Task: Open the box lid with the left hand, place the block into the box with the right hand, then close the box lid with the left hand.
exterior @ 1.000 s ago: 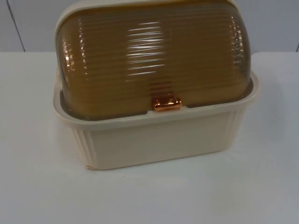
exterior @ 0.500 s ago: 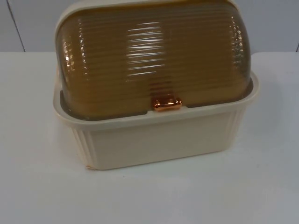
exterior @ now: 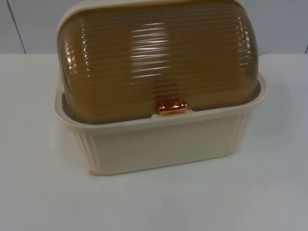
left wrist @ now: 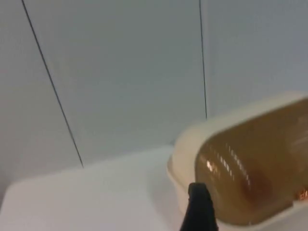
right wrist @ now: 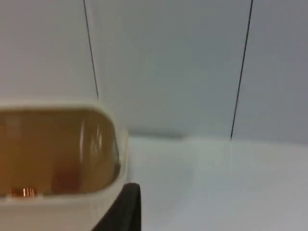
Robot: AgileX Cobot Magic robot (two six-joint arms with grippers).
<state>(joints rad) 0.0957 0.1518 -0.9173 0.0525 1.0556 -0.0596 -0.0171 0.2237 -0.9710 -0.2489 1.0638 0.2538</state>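
Observation:
A cream ribbed box (exterior: 163, 144) stands mid-table in the top view, its amber ribbed roll lid (exterior: 159, 57) down over it. The copper handle (exterior: 172, 107) rests at the front rim. A darker band shows through the lid behind the handle; I cannot tell what it is. My left gripper (left wrist: 198, 211) is held off the box's left end, apart from the lid (left wrist: 250, 163). My right gripper (right wrist: 122, 209) is held off the right end, near the rim; the lid (right wrist: 53, 149) and handle (right wrist: 23, 192) show there, with a reddish patch behind the lid.
White table top (exterior: 43, 202) runs all around the box, with open room in front and on both sides. The grey partition wall (exterior: 29, 24) stands close behind the box.

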